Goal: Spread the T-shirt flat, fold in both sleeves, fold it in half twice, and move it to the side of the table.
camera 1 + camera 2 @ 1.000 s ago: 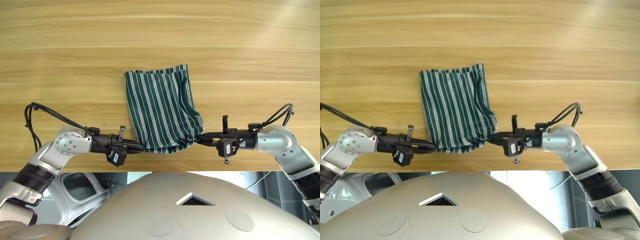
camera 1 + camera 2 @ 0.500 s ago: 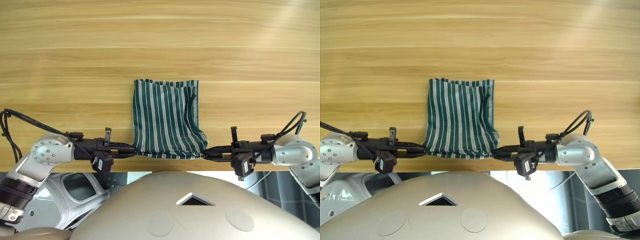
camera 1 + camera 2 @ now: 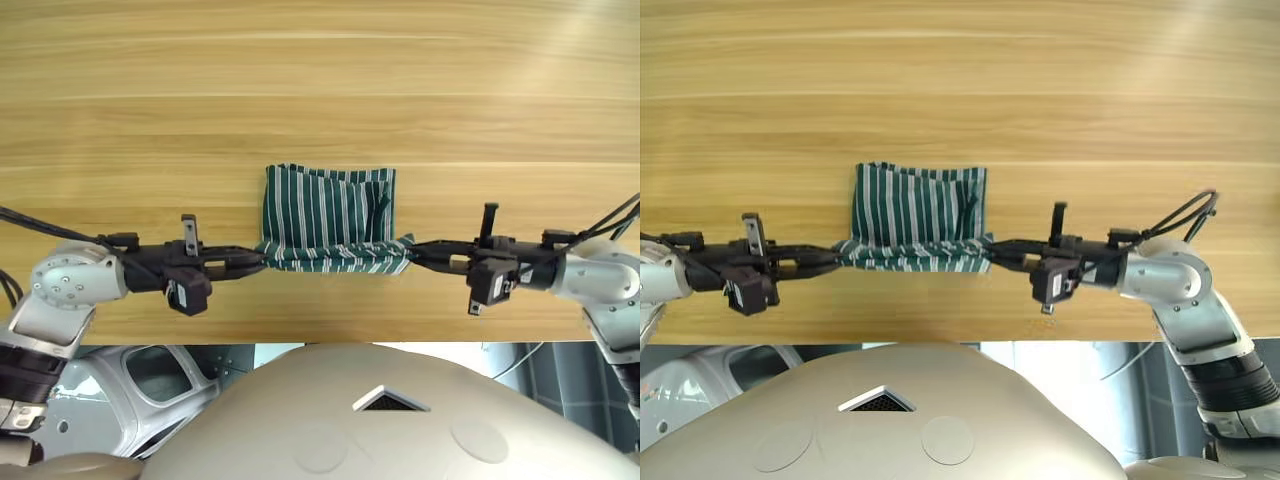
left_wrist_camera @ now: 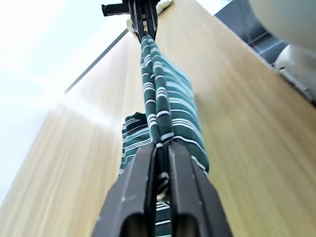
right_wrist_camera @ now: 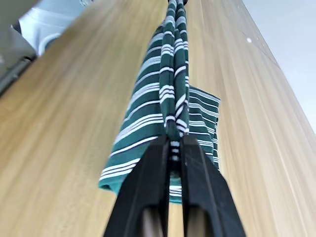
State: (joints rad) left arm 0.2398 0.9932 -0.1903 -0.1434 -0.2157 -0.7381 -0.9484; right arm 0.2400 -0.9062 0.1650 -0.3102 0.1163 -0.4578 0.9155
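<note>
Left gripper (image 3: 257, 263) — clenched on the near-left corner of the T-shirt (image 3: 325, 205); right gripper (image 3: 412, 253) — clenched on the near-right corner. Near hem: lifted, taut between them, centred left to right above the table's near part. Far half: flat on the table (image 3: 300, 80). My judgement: a halving fold is in hand. I'd carry both corners far together, level, land them on the far hem, then let go.

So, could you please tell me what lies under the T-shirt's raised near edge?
Under that edge, the T-shirt itself trails down onto the wooden table. The tabletop beneath the cloth is covered.
</note>
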